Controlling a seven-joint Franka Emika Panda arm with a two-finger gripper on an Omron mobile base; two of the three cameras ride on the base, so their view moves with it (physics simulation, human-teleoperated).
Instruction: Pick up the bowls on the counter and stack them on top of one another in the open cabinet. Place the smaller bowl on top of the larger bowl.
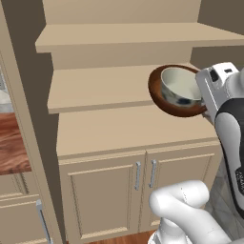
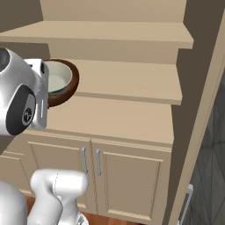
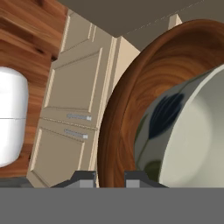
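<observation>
The gripper has its 2 fingertips pinched on the thick rim of the larger bowl, holding it tilted in the air in front of the open cabinet. The smaller bowl sits nested inside it. They seem level with the middle shelf, though depth is hard to judge.

I am in a home kitchen. A tall plain tan cabinet with wide flat shelves stands before me above two panelled doors with metal bar handles. Left of it runs a reddish-brown wood-grain surface over beige drawers. Two round bowls, dark brown wood and pale glazed, are ordinary tableware.
</observation>
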